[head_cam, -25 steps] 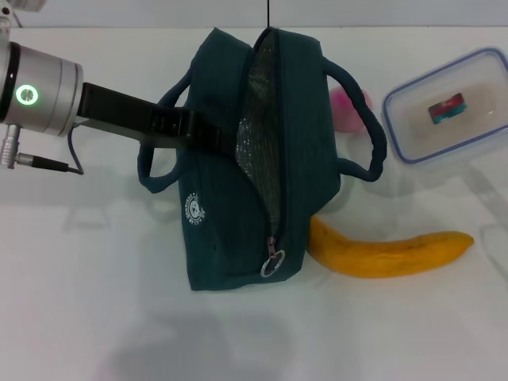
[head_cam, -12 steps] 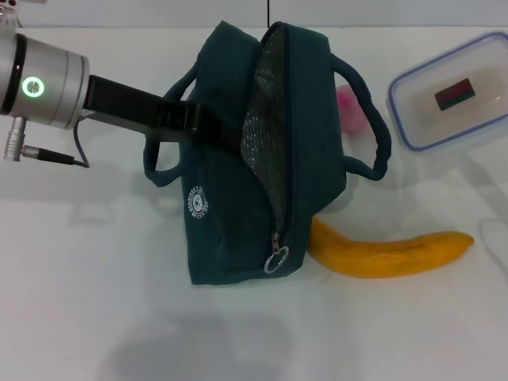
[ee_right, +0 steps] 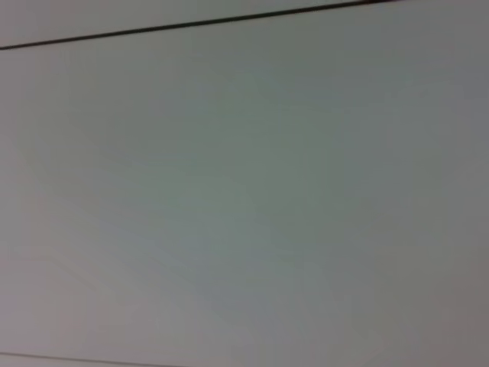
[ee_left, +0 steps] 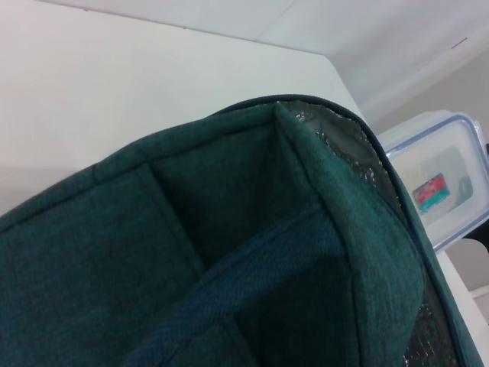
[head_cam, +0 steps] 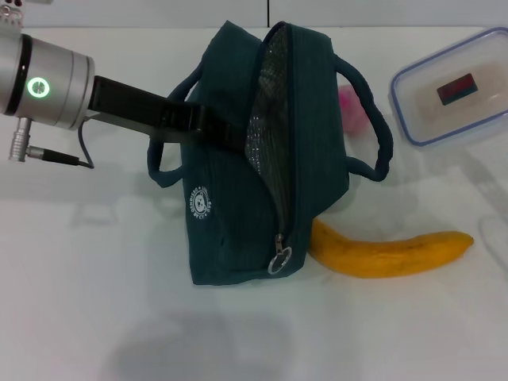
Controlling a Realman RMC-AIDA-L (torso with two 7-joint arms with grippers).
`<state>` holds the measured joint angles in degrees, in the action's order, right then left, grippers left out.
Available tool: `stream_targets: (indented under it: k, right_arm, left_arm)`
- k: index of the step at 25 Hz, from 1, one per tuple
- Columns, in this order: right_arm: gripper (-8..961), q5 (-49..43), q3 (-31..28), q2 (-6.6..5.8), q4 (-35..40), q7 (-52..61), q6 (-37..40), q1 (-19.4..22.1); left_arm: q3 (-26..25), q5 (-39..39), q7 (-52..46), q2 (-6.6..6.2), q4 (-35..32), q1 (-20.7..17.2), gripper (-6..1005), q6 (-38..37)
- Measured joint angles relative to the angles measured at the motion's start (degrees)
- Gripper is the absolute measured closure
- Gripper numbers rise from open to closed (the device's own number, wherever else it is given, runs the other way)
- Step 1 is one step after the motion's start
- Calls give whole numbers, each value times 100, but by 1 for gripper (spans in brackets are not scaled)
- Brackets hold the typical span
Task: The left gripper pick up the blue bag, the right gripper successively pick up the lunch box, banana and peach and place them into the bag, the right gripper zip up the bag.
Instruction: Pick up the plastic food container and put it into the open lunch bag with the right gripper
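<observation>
The blue bag [head_cam: 230, 222] stands upright in the middle of the white table, its zipper open and the foil lining showing. My left gripper [head_cam: 230, 136] reaches in from the left and is shut on the bag's left wall at the opening. In the left wrist view the bag [ee_left: 191, 252] fills the lower part of the picture. The lunch box [head_cam: 452, 111] shows tilted at the far right, seemingly off the table with a shadow under it. The banana [head_cam: 389, 252] lies to the right of the bag's front end. The peach [head_cam: 350, 107] peeks out behind the bag's right handle. My right gripper is out of view.
The zipper's ring pull [head_cam: 279, 260] hangs at the bag's near end. The bag's right handle [head_cam: 379, 143] loops out toward the lunch box [ee_left: 443, 183]. The table's far edge [head_cam: 143, 27] runs behind the bag. The right wrist view holds only a plain pale surface.
The lunch box has moved up and to the right, toward the picture's corner. The bag and my left gripper have shifted slightly right. The banana has stayed put.
</observation>
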<state>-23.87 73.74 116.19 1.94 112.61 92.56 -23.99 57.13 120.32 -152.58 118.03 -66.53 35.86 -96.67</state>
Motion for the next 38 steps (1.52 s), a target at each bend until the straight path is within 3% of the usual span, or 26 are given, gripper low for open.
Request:
stream_targets:
  k: [23,38]
  right_arm:
    - [857,144,-3,0,-45,575,243,-65]
    - [857,217,33,0,-43,746,506,-467]
  left_arm:
    - [43,16,69,37,90,-23,959,-10]
    - [44,-8,106,35,88,-44,959,-19]
